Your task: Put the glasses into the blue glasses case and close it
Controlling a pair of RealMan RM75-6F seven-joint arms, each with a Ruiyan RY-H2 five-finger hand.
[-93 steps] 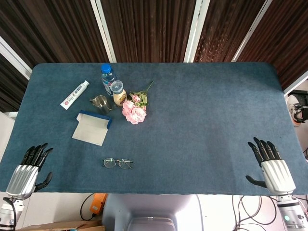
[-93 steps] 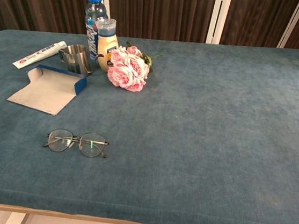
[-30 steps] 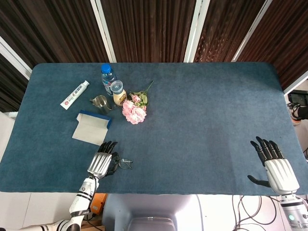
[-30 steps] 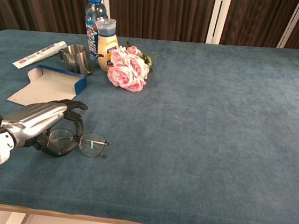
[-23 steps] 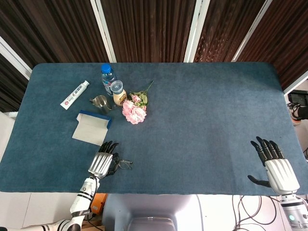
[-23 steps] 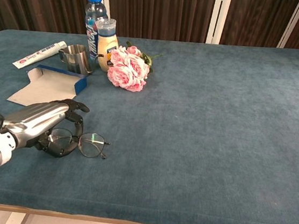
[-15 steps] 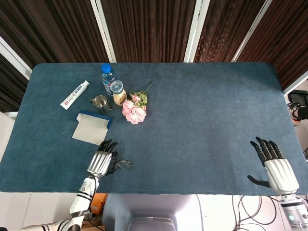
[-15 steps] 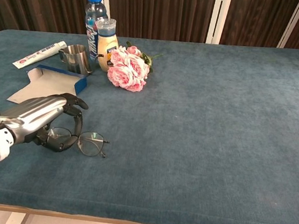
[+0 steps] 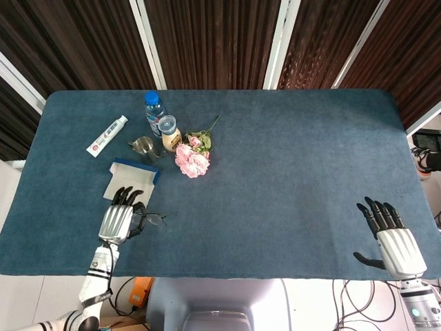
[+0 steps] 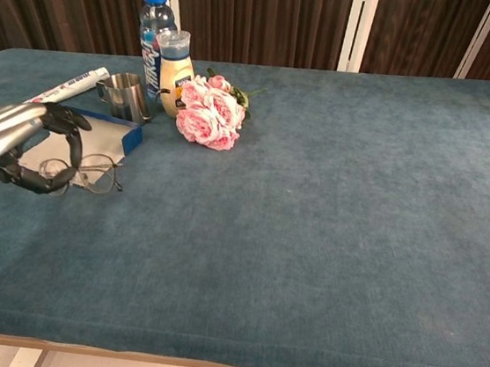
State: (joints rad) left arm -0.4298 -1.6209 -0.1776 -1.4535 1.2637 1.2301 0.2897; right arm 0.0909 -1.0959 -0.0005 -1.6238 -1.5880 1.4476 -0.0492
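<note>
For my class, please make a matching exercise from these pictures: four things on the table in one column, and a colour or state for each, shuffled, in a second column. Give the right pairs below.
Column 1
1. glasses
2. roses
3. glasses case
4. water bottle

Column 2
A. pink
B. lying open
C. blue cap, standing upright
D. held by the left hand

Pairs: 1-D, 2-A, 3-B, 4-C
</note>
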